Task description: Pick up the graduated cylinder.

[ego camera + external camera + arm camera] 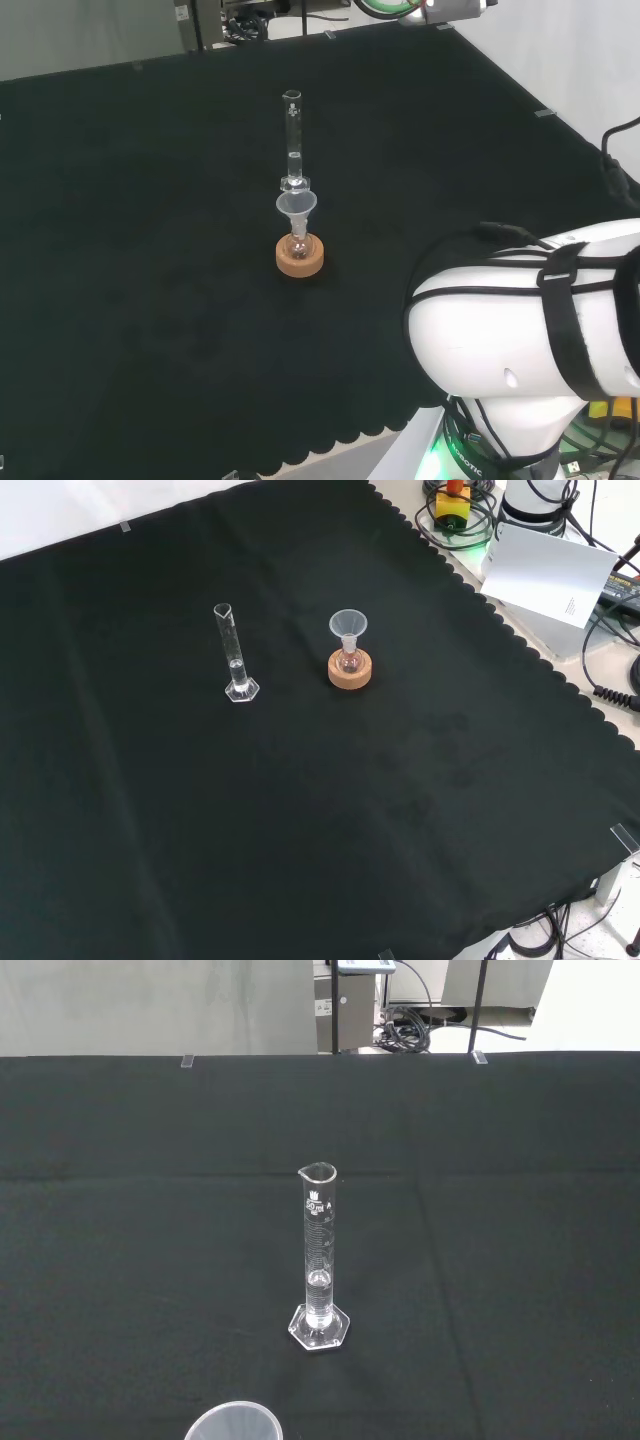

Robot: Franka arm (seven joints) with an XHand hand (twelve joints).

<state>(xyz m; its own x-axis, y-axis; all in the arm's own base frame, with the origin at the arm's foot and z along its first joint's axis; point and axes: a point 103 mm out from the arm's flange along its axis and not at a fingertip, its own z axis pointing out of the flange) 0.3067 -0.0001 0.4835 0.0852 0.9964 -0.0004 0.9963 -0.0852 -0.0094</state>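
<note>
1. The graduated cylinder [236, 652] stands upright on its hexagonal foot on the black cloth [300, 830], untouched and not yet lifted. In the front view it is to the left of a small flask [349, 664] that sits in a cork ring [350, 673] with a clear funnel [348, 626] in its neck.

2. In the head view the cylinder stands directly behind the flask and funnel, so the two pieces line up along that sight line, close together but apart.

3. Whether the hand's fingers are straight or curled cannot be told from these pictures. The wrist camera looks down at a slant across the cloth at the cylinder, with the funnel's rim [233, 1422] nearest the lens, so the approach has seemingly not begun.

4. The step in hand, as I judge it, is the reach. The flask stand lies between the wrist camera and the cylinder, so a straight run forward risks knocking the funnel; coming in higher or from the side would be safer.

5. The cylinder is tall and narrow on a small foot (easy to tip). The fingers should close around the tube's middle from both sides together, not push it from one side.

6. A little clear liquid seems to sit low in the tube, so the lift should go straight up, keeping it vertical
</note>
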